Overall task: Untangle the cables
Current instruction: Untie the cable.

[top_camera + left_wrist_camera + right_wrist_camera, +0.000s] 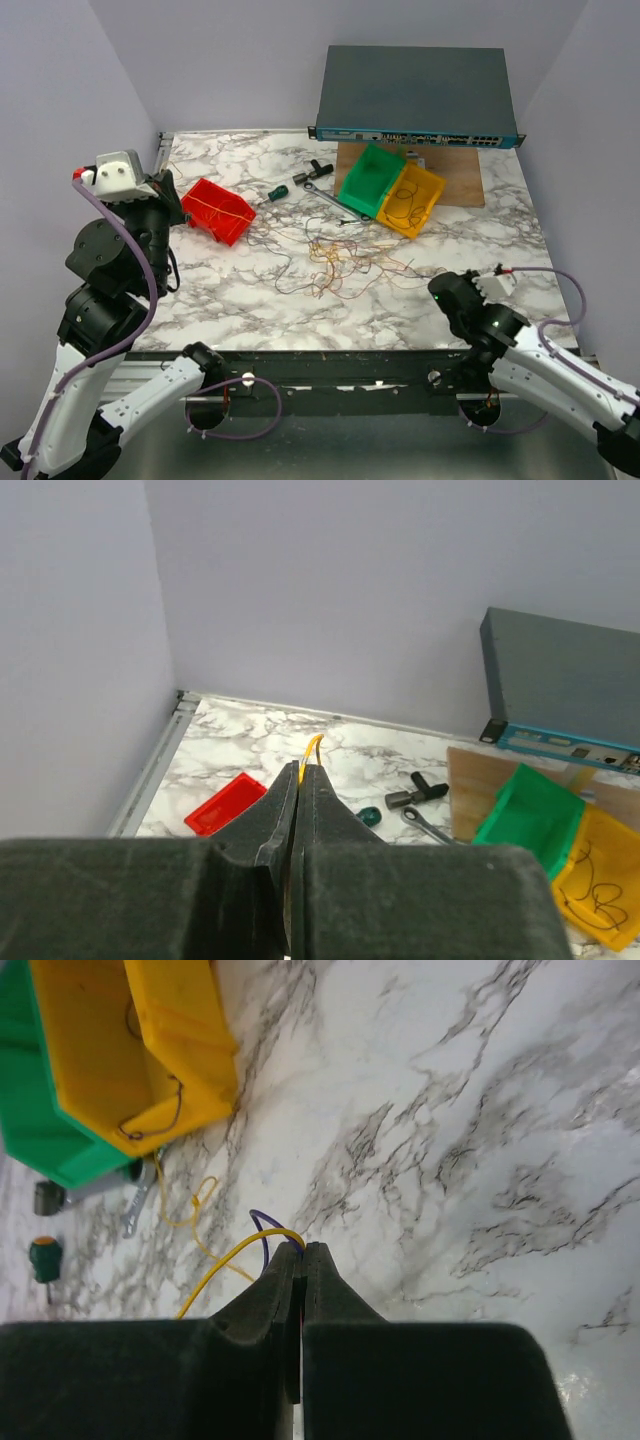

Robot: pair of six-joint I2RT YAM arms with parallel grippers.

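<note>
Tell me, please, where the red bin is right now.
In the top view the red bin sits on the left side of the marble table, with the green-handled screwdriver just to its right.

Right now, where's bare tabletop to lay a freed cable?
Bare marble: right of the yellow bin up to the table edge; near-left strip before the red bin; back-left corner behind it. Crowded: centre, cables tangled between the bins, wrench and screwdriver behind.

1. White marble-pattern worktop [500,245].
2. Left: red bin [218,210]. Back right: green bin [370,180] touching yellow bin [414,200], beside a wooden board [462,180].
3. Centre: tangled cables [335,262] spread loose; screwdriver [276,191] and wrench [330,200] just behind them.
4. Back edge: grey rack box [415,95].
</note>
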